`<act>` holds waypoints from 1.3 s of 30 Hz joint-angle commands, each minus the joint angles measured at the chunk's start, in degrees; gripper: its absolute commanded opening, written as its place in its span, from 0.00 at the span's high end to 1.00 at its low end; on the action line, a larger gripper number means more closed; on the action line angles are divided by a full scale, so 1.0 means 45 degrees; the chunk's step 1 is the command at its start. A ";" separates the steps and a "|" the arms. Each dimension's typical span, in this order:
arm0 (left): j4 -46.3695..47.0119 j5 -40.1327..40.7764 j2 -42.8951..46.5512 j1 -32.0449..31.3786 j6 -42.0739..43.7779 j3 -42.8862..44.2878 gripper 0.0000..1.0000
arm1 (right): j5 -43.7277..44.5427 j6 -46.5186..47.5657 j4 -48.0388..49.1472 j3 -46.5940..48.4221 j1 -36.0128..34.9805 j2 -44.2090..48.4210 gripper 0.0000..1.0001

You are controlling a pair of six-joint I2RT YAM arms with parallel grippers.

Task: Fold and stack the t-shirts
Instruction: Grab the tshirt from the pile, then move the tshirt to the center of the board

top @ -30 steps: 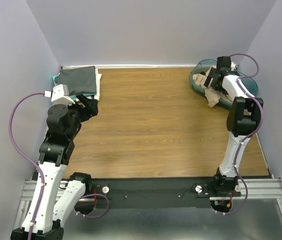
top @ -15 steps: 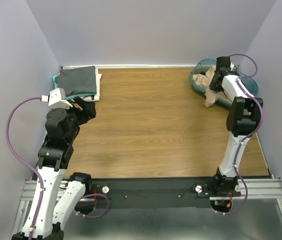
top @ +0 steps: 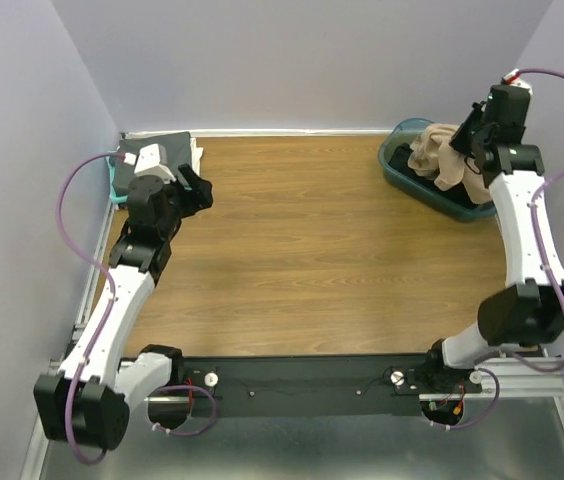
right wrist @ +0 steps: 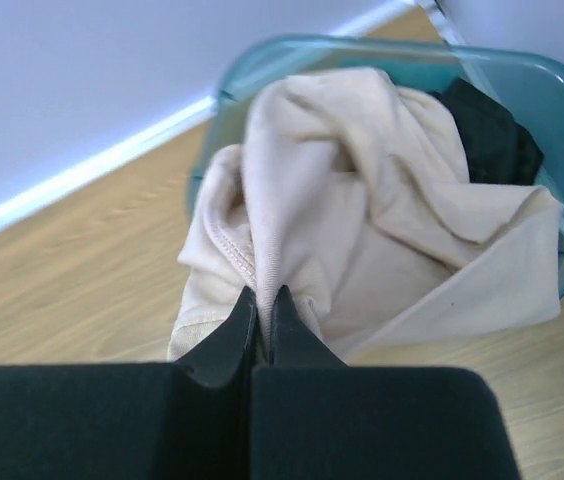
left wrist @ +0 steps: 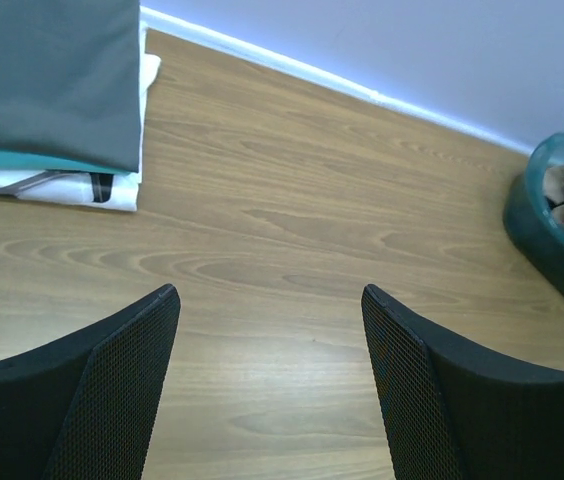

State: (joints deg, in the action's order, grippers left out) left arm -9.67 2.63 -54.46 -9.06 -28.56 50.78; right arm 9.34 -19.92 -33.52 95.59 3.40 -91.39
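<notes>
Shirts already folded make a stack (left wrist: pixel 52 80) in the far left corner of the table (top: pixel 302 250): dark grey on top, then teal, then white. The left gripper (left wrist: pixel 267 295) hovers just beside this stack, over bare wood, with its fingers wide apart and nothing between them. At the far right stands the teal tub (right wrist: pixel 362 45). The tan shirt (right wrist: pixel 362 200) hangs half out of it, and a black shirt (right wrist: pixel 487 130) lies in the tub under it. The right gripper (right wrist: pixel 262 295) is pressed together on a thin ridge of the tan cloth and holds it above the tub.

I think the pinch is the weak point. Only a narrow fold is caught, so the weight of the hanging cloth may pull it free when the arm carries it toward the middle. The lower part of the shirt is not yet out of the tub, so it could also drag the black shirt out or tip the tub on its rim. On the left, the arm is close to the stack and a careless turn may push the top shirt askew.

Compared with a second ago, the left arm has stretched forward and now covers part of the stack in the top view. The right arm has risen from inside the tub, and the tan cloth no longer lies over the tub's near edge.
</notes>
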 commanded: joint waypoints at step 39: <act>0.0786 -0.2148 -0.2063 0.0041 0.1952 0.1900 0.28 | -0.8019 -0.1823 -0.0716 0.1571 -0.3409 0.0218 0.30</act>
State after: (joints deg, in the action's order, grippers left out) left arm -0.21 -8.32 -69.80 -9.06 -19.66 62.50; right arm -36.99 -30.20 -38.52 105.47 -7.31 -83.09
